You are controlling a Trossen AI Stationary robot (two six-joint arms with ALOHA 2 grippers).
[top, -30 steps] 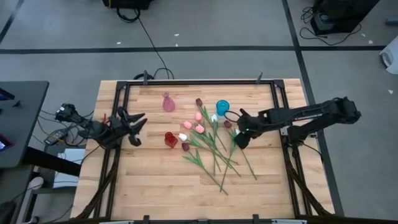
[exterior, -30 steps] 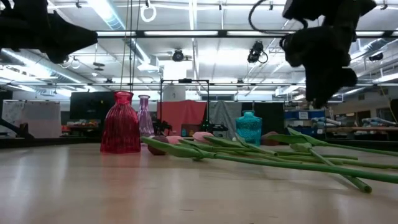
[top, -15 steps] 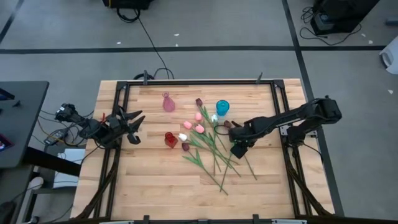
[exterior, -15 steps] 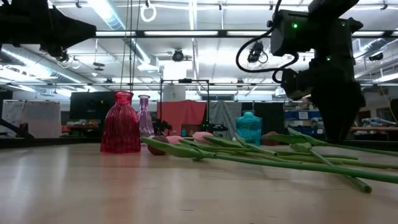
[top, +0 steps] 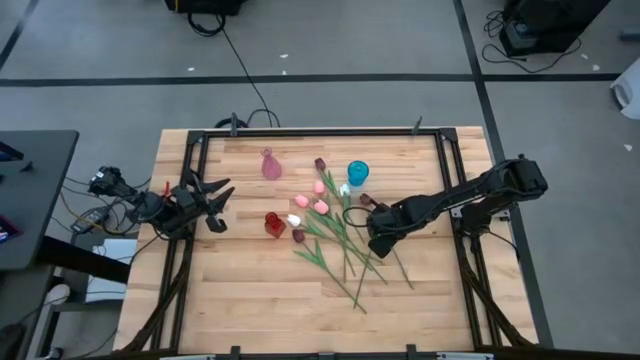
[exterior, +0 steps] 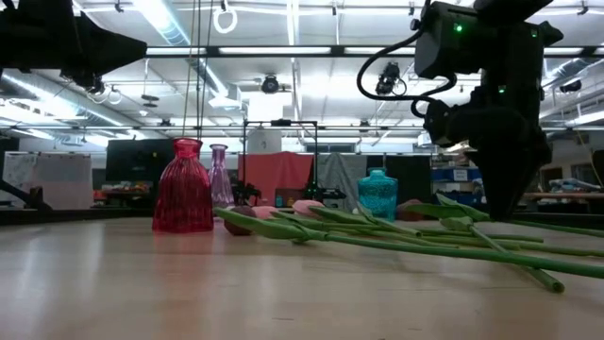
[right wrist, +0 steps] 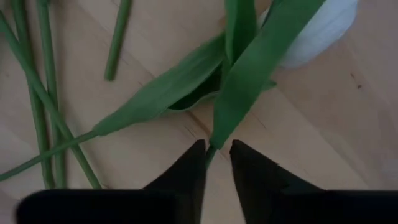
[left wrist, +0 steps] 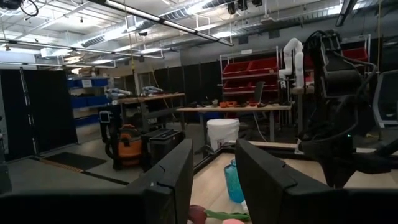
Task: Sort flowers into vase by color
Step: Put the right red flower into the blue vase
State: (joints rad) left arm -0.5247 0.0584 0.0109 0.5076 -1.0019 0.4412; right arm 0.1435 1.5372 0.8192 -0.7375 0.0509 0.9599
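Note:
The flowers [top: 335, 228] lie in a loose pile mid-table, with pink, white and maroon heads toward the far side and stems fanning toward the near edge. My right gripper [top: 376, 240] points straight down at the pile's right side. Its fingers stand narrowly apart, one on each side of one green stem [right wrist: 211, 151]. That stem's leaves lead up to a white head [right wrist: 320, 31]. My left gripper [top: 220, 205] waits open and bare at the table's left edge, pointing level toward the flowers. My right gripper comes from above, its fingertips [right wrist: 198, 155] down at the table on both sides of the stem, just below the leaves and across the stem. A gap still shows between the fingers; I cannot tell whether they touch the stem, which lies flat on the table.
Three vases stand by the pile: a pink one [top: 268, 165] at the far left, a teal one [top: 357, 172] far of my right gripper, a red one [top: 274, 224] left of the heads. Other stems [right wrist: 37, 106] lie close beside the fingers.
My right gripper has come down from above the flowers and moved a little toward the table's near and left sides. It now stands with its fingertips at the stems. The flowers lie as before.

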